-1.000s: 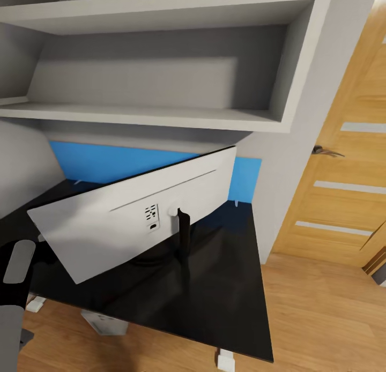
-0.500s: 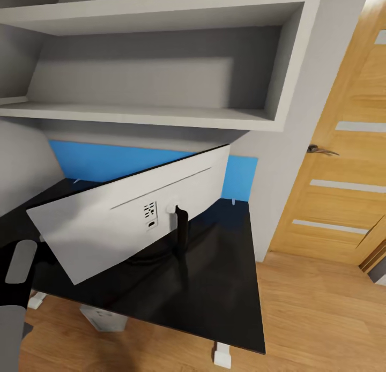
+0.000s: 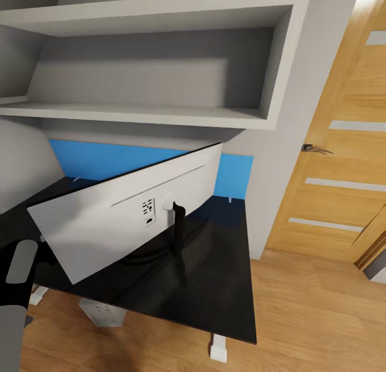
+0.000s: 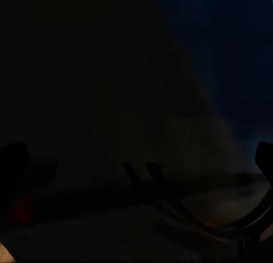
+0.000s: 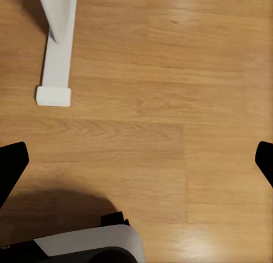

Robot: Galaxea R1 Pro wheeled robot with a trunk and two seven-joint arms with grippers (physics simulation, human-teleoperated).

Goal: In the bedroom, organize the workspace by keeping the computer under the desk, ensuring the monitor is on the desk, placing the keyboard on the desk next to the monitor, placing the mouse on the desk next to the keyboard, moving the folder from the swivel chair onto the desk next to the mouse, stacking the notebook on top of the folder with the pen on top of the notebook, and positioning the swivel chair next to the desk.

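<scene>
1. Right now the monitor (image 3: pixel 128 211) stands on the glossy black surface (image 3: pixel 220 286), white back toward the camera, screen facing the blue back panel (image 3: pixel 107 160). It looks tilted, its lower left corner low near the surface edge.
2. Monitor handling, as a guess: wide thin panel on a slim black stand (image 3: pixel 178 238), so top-heavy, stiff, easy to tip, fragile on the screen side. The smooth plastic back is likely slippery.
3. Best hold, in my judgement: the panel's side edge or the stand neck where it joins the back, never the screen face. Turn it slowly so the foot slides rather than lifts.
4. The left arm (image 3: pixel 16 286) shows at the head view's lower left, close to the monitor's low corner. Whether it touches the panel I cannot tell.
5. Left pincer: the left wrist view is nearly black, with dark finger shapes at both borders, so cannot tell if it is open or gripping anything.
6. Right pincer (image 5: pixel 136 161): open, fingertips wide apart at the view's borders, nothing between them, pointing at the wooden floor (image 5: pixel 170 104) near a white desk foot (image 5: pixel 56 75).
7. The computer (image 3: pixel 102 314) sits under the surface, partly seen, already where it belongs.
8. An oak door (image 3: pixel 343 147) is at the right.
</scene>
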